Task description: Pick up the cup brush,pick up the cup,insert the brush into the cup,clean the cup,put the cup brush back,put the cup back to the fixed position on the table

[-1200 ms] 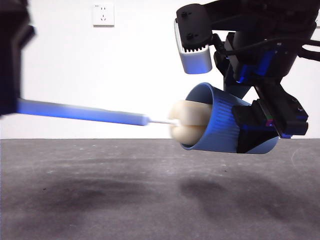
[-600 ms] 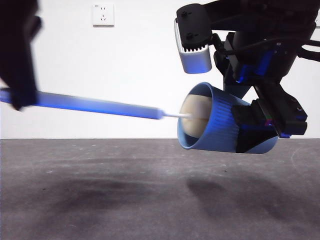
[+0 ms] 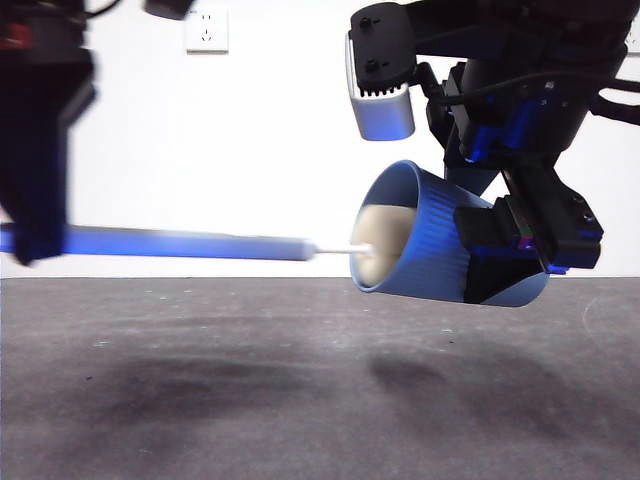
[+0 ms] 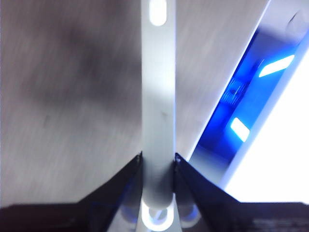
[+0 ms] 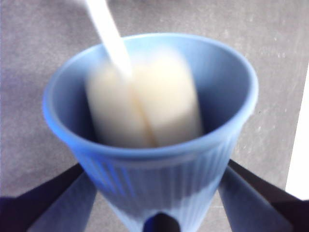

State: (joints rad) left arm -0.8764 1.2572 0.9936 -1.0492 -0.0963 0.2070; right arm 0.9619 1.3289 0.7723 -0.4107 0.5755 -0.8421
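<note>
1. Held aloft above bench (image 3: 300,380): ribbed blue cup (image 3: 440,245), tilted sideways, clamped in right hand (image 5: 159,220).
2. Cup brush (image 3: 200,243) gripped by left hand (image 4: 158,159); cream sponge inside cup.

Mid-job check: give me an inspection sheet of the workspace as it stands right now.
Surface: table, dark grey, scuffed, shadows only.
Cup: cup held off the table, tipped on its side.
Brush: cup brush about level, sponge head inside the cup.
Clutter: nothing seen.
Left gripper: left gripper shut on the brush handle.
Right gripper: right gripper shut on the cup's ribbed wall.
Cables: black cable on the arm holding the cup.
Surroundings: white wall, wall socket.
</note>
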